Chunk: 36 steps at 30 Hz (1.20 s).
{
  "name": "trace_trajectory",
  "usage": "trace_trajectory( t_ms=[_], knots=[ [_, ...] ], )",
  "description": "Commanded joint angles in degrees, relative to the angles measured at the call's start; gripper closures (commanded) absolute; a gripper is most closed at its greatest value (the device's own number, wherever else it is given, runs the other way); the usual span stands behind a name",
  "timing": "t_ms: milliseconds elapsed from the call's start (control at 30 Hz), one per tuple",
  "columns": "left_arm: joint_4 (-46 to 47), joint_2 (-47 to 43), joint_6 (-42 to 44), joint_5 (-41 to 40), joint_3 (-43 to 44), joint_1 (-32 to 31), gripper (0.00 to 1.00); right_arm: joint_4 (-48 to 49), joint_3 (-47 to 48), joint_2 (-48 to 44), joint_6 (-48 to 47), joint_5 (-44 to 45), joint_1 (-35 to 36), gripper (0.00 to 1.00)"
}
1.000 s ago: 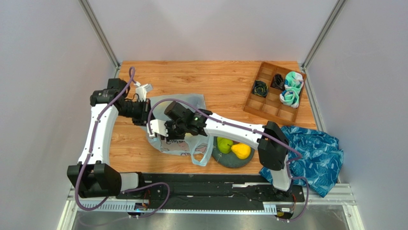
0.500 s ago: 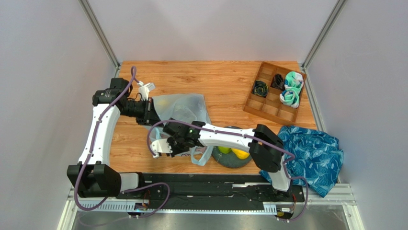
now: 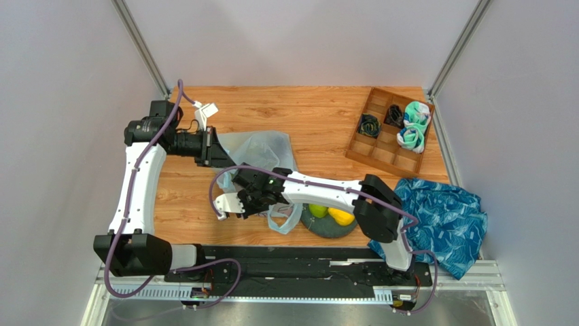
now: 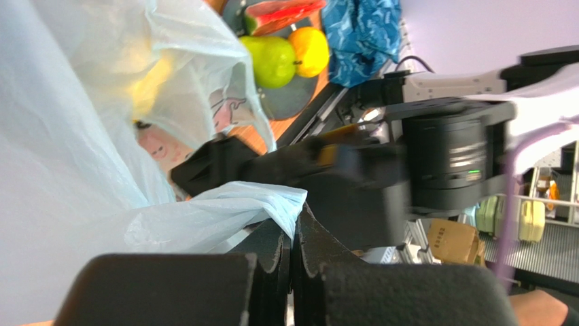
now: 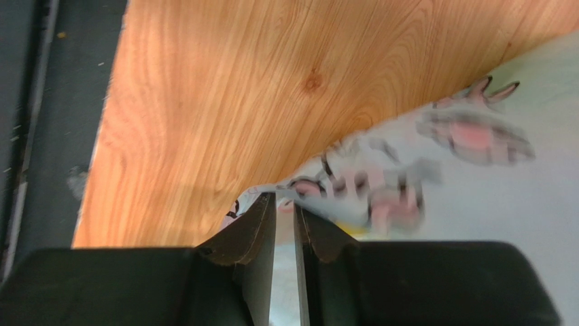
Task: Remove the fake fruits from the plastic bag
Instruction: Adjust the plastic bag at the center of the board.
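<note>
The left gripper (image 4: 293, 216) pinches the bag and the right gripper (image 5: 285, 204) is at the edge of the bag (image 3: 260, 148), jaws nearly closed. Its pink cartoon print is blurred, and a yellow fruit (image 4: 151, 80) shows dimly inside.

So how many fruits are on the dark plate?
3: a watermelon slice, a green fruit and an orange-yellow fruit, side by side on the plate. Something yellow shows through the bag, so more may hide inside.
</note>
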Motion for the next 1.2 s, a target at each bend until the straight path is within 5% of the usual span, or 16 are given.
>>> trace_trajectory(
  t_ms=[0,300,500,767,1033,1100,1167],
  knots=[
    [-7.6,-1.5,4.2,6.5,2.3,0.0,1.00,1.9,8.8,6.0,-2.4,4.4,0.2,0.79],
    [-8.1,-5.7,4.6,4.6,-4.3,0.0,1.00,-8.6,14.9,6.4,-5.7,8.2,0.4,0.81],
    [-8.2,-6.1,5.4,7.3,-4.1,0.0,1.00,-5.4,7.1,2.2,-12.3,10.4,-0.1,0.79],
    [-9.8,-7.0,6.4,6.5,-4.0,0.0,1.00,-5.2,9.7,6.7,-15.2,25.0,-2.9,0.79],
    [-7.6,-7.8,4.3,4.7,-5.8,0.0,1.00,-5.8,10.9,4.6,-16.3,30.4,-11.4,0.78],
    [-6.0,-7.7,2.8,3.7,-5.7,0.0,1.00,-7.9,11.9,3.3,-13.1,26.9,-12.7,0.74],
    [-4.8,-7.1,1.6,2.5,-5.7,0.0,1.00,-10.1,11.7,0.0,-7.3,21.1,-12.9,0.56]
  ],
)
